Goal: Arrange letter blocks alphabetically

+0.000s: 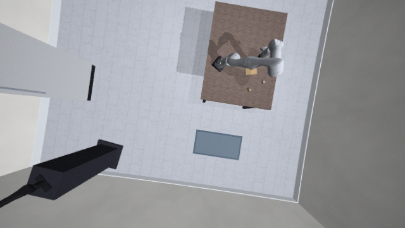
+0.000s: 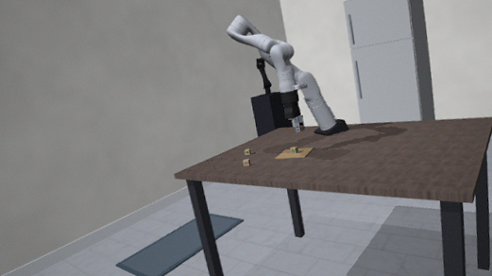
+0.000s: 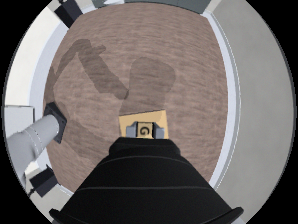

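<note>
My gripper (image 2: 300, 127) (image 3: 144, 127) is shut on the G block (image 3: 145, 130), with the letter facing the wrist camera. It holds the block above the mat. The tan mat (image 1: 251, 72) (image 2: 282, 155) (image 3: 128, 120) lies flat on the table, partly hidden under the arm in the top view. One block (image 2: 293, 150) stands on the mat; its top letter is unreadable. Two blocks (image 1: 263, 82) (image 1: 249, 90) (image 2: 247, 152) (image 2: 246, 162) lie on the table off the mat, apart from each other; their letters are too small to read.
The wooden table (image 1: 231, 22) (image 2: 401, 156) carries the robot's base (image 1: 218, 64) (image 2: 331, 128) (image 3: 56, 122). The raised arm (image 1: 250, 62) (image 2: 283, 59) reaches over the mat's side. The loose blocks are near one table edge in the exterior view. A black pedestal (image 2: 266, 113) stands behind the table.
</note>
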Controlling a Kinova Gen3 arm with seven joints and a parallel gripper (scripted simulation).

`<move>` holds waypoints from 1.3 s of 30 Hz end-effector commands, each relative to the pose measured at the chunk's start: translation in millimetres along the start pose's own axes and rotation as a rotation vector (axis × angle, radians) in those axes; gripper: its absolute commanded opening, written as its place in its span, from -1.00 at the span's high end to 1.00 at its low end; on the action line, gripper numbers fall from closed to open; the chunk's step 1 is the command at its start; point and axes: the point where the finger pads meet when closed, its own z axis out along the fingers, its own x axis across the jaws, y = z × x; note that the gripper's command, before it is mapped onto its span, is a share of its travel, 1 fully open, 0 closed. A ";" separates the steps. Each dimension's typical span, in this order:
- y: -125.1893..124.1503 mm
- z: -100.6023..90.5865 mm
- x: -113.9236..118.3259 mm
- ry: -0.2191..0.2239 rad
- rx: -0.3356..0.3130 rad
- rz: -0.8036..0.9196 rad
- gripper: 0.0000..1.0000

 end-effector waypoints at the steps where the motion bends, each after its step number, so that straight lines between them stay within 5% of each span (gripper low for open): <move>1: -1.8 4.7 0.6 0.003 0.006 -0.006 0.01; 30: -0.7 81.5 0.2 0.001 0.005 -0.006 0.01; 39: -0.5 91.4 0.2 0.001 0.005 -0.006 0.01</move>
